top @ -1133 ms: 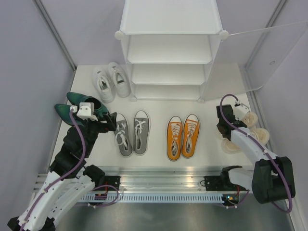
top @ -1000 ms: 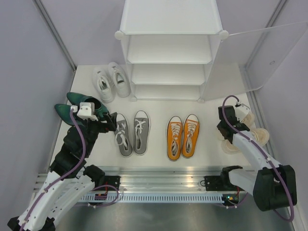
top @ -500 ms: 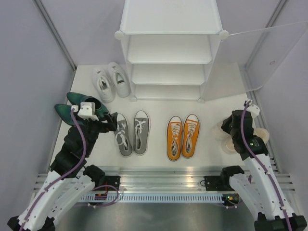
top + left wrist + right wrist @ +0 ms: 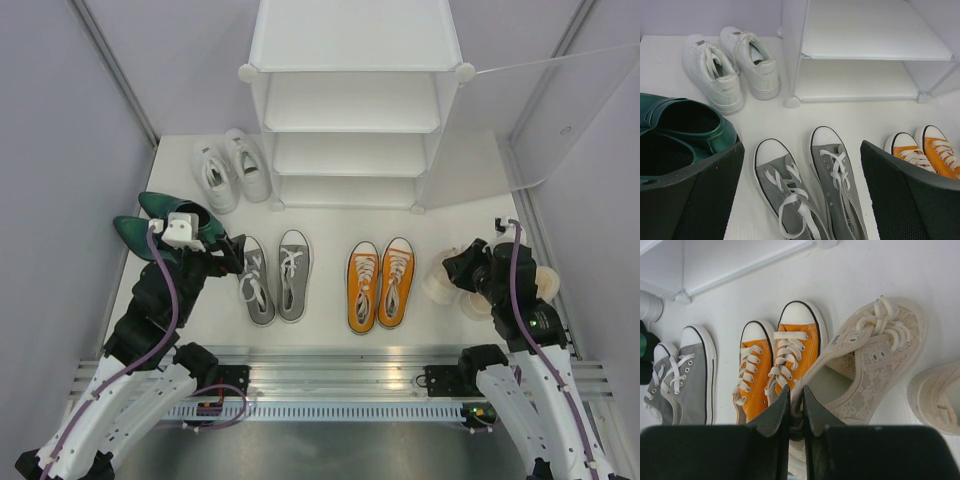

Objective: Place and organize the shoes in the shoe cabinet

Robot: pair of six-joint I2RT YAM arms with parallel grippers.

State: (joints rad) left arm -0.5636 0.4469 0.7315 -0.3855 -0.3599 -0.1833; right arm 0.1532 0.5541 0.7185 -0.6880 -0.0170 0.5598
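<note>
My right gripper (image 4: 465,270) (image 4: 796,407) is shut on the heel rim of a cream shoe (image 4: 438,284) (image 4: 875,360) and holds it right of the orange lace-ups (image 4: 380,283) (image 4: 775,365). The other cream shoe (image 4: 937,397) lies further right. My left gripper (image 4: 232,255) (image 4: 800,200) is open above the grey lace-ups (image 4: 275,278) (image 4: 810,190). The green pointed shoes (image 4: 150,215) (image 4: 685,125) lie at the left. The white sneakers (image 4: 230,170) (image 4: 730,65) stand left of the shoe cabinet (image 4: 350,110) (image 4: 865,50), whose shelves hold no shoes.
The cabinet's frosted door (image 4: 540,110) stands open to the right, above the cream shoes' spot. Lilac walls close in left and right. A metal rail (image 4: 330,385) runs along the near edge by the arm bases.
My right arm has risen, lifting one cream shoe. The left arm has not moved.
</note>
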